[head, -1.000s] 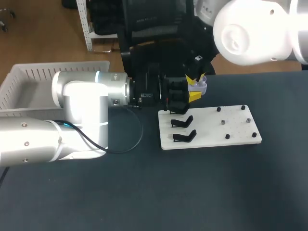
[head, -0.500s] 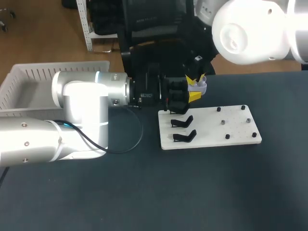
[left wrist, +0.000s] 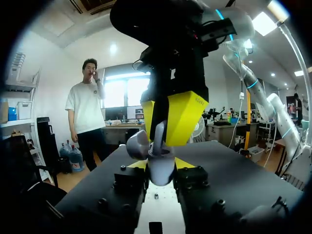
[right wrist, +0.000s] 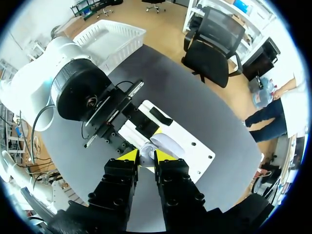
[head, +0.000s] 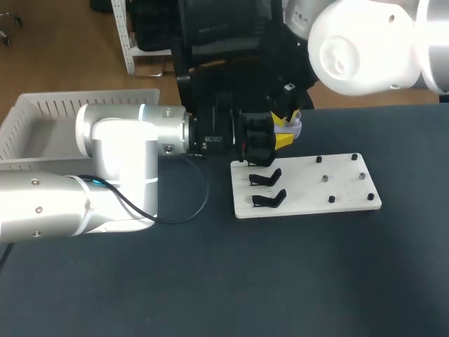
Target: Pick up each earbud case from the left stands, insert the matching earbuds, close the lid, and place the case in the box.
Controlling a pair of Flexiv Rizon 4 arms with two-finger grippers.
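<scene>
A pale earbud case (head: 292, 128) with its lid up hangs above the back left corner of the white board (head: 309, 188). My left gripper (head: 284, 130) is shut on it from two sides. In the left wrist view the case (left wrist: 159, 170) sits between that gripper's yellow fingertips (left wrist: 130, 184). My right gripper (left wrist: 158, 144) comes down from above with its yellow fingers (left wrist: 184, 117) close together. Its tips are in the open case, shut on an earbud of which little shows. From the right wrist, my right gripper (right wrist: 146, 159) stands right over the case (right wrist: 168, 145).
Two empty black stands (head: 266, 188) are on the board's left side, and several small dark pegs (head: 325, 179) on its right. A white basket (head: 42, 116) sits at the table's far left. My left arm (head: 119, 151) lies across the table's left half.
</scene>
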